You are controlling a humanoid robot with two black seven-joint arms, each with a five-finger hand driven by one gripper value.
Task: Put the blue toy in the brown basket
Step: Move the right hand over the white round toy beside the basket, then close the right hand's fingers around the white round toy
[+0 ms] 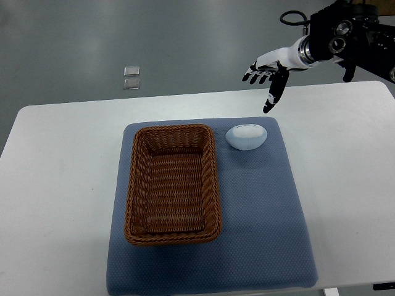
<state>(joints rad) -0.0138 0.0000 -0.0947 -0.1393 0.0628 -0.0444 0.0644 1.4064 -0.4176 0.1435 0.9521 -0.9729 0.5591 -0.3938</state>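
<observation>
While the blue toy (246, 136) lies beside the brown basket (173, 184), the right hand (266, 76) hovers, fingers spread, empty.

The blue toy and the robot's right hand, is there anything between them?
Nothing. In the top view, only bare blue mat and white table separate the open right hand from the blue toy.

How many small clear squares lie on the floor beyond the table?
2: the small clear squares sit one just behind the other on the grey floor, beyond the white table's far left. None appear hidden.
</observation>
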